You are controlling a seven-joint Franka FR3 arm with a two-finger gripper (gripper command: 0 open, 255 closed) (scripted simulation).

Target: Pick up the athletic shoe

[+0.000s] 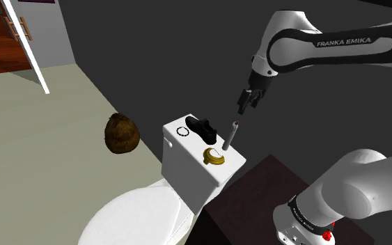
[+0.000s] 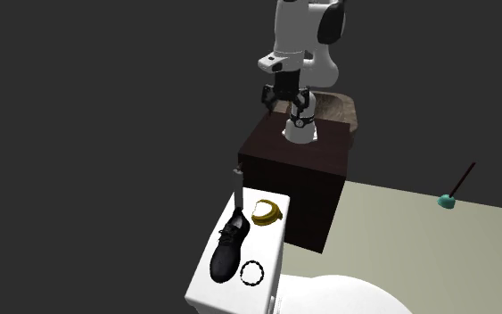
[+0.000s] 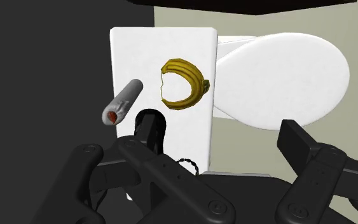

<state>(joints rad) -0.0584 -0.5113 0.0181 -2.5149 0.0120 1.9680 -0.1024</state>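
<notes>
The shoe (image 1: 202,129) is black and lies on top of the white toilet tank (image 1: 187,167), along its far side. In the second exterior view the shoe (image 2: 230,250) lies between a black beaded ring (image 2: 253,272) and a grey cylinder (image 2: 238,183). My gripper (image 1: 250,99) hangs open in the air above the tank, past the cylinder (image 1: 230,134) and apart from everything. In the wrist view the gripper (image 3: 215,143) is spread wide, and part of the shoe (image 3: 151,126) shows just beyond one black finger (image 3: 304,149).
A yellow curved object (image 1: 214,156) lies on the tank near the grey cylinder. The toilet lid (image 1: 138,216) is down below the tank. A dark brown cabinet (image 1: 257,195) stands beside it. A brown furry ball (image 1: 122,132) sits on the floor, and a teal-headed stick (image 2: 448,201) lies farther off.
</notes>
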